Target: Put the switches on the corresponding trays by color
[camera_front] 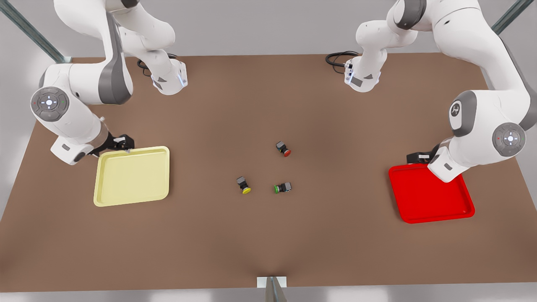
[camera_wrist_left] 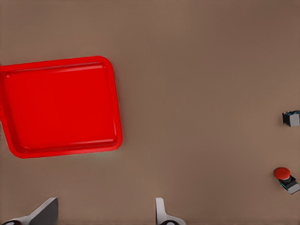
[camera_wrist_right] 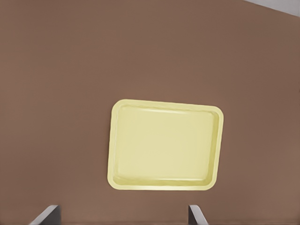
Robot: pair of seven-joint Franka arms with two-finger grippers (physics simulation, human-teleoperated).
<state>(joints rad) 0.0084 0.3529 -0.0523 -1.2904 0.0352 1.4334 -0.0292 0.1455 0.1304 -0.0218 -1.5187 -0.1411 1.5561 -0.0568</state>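
Three switches lie on the brown table's middle: a yellow-capped switch (camera_front: 244,185), a red-capped switch (camera_front: 283,148) (camera_wrist_left: 285,177) and a green-capped switch, each on its side. The pale yellow tray (camera_front: 132,176) (camera_wrist_right: 164,145) sits at the front view's left, and the red tray (camera_front: 430,195) (camera_wrist_left: 61,105) at its right. My left gripper (camera_front: 419,157) (camera_wrist_left: 103,216) hovers by the red tray's far edge, open, with nothing between its fingers. My right gripper (camera_front: 121,142) (camera_wrist_right: 122,216) hangs by the yellow tray's far edge, open too. Both trays hold nothing.
The green-capped switch (camera_front: 282,187) (camera_wrist_left: 291,118) lies close to the yellow-capped one, toward the front view's right. Both arm bases (camera_front: 168,77) stand at the table's far edge with black cables (camera_front: 337,58). A small white bracket (camera_front: 272,282) sits at the near edge.
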